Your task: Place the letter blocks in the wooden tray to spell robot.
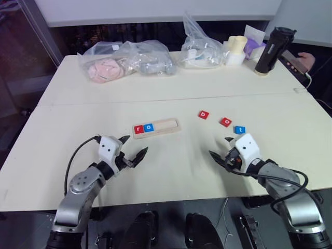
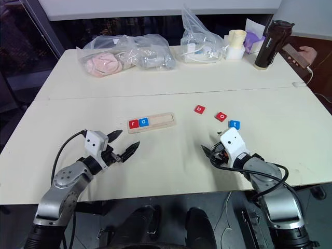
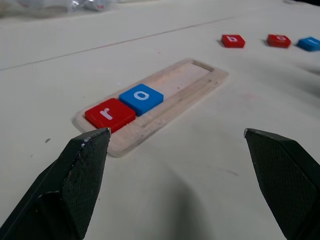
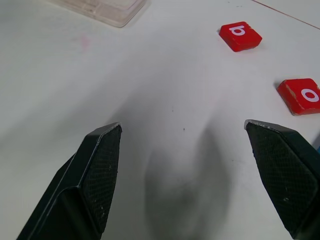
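Left end effector: spread, empty, near wooden tray.
Right end effector: spread, empty, near loose blocks.
Done: red r, blue o seated at tray's left end.
Left: red b, red o, blue t on worktop.
Obstacles: none; plastic bags, dark bottle far back.

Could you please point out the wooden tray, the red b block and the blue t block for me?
wooden tray [image 1: 167, 124], left eye view, on the bare wood of its empty part.
red b block [image 1: 204, 114], left eye view, on its top face.
blue t block [image 1: 239, 129], left eye view, on its top face.
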Motion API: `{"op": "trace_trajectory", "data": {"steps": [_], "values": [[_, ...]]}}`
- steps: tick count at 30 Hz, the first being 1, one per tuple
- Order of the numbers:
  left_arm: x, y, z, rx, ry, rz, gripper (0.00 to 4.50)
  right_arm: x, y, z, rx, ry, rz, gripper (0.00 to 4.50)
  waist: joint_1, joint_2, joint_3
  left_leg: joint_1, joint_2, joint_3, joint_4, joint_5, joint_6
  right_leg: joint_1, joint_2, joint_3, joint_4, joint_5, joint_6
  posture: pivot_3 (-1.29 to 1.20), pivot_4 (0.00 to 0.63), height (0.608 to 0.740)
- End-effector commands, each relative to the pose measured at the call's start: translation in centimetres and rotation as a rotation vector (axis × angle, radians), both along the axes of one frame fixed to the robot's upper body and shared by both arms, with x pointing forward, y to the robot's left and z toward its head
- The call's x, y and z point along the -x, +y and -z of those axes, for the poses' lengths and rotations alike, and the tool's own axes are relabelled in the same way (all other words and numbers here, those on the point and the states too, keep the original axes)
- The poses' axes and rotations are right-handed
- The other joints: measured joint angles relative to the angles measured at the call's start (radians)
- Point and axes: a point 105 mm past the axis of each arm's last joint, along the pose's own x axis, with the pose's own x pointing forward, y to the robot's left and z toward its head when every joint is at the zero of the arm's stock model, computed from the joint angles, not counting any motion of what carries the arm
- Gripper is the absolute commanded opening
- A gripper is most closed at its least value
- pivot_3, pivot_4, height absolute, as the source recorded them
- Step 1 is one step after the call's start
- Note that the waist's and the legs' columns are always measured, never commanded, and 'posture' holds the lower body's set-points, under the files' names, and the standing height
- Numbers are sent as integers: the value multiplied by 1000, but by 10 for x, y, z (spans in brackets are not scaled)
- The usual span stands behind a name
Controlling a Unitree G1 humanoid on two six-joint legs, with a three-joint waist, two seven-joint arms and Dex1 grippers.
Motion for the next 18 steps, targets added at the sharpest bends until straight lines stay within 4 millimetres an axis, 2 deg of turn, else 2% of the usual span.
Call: {"op": "trace_trajectory", "data": {"steps": [1, 6, 18], "values": [[1, 2, -13, -6, -53, 23, 4500, -1, 3, -23, 14, -65, -43, 4012, 0, 0, 0, 0, 0, 0, 0, 0, 0, 0, 0, 0, 0, 0, 0, 0, 150, 738], [5, -7, -15, 39, -28, 91, 4500, -2, 1, -33, 20, -67, -75, 4012, 0, 0, 0, 0, 0, 0, 0, 0, 0, 0, 0, 0, 0, 0, 0, 0, 150, 738], [1, -3, -19, 18, -32, 100, 4500, -3, 4, -39, 38, -55, -123, 4012, 0, -1, 1, 0, 0, 0, 0, 0, 0, 0, -1, 0, 0, 1, -2, 0, 150, 738]]}}
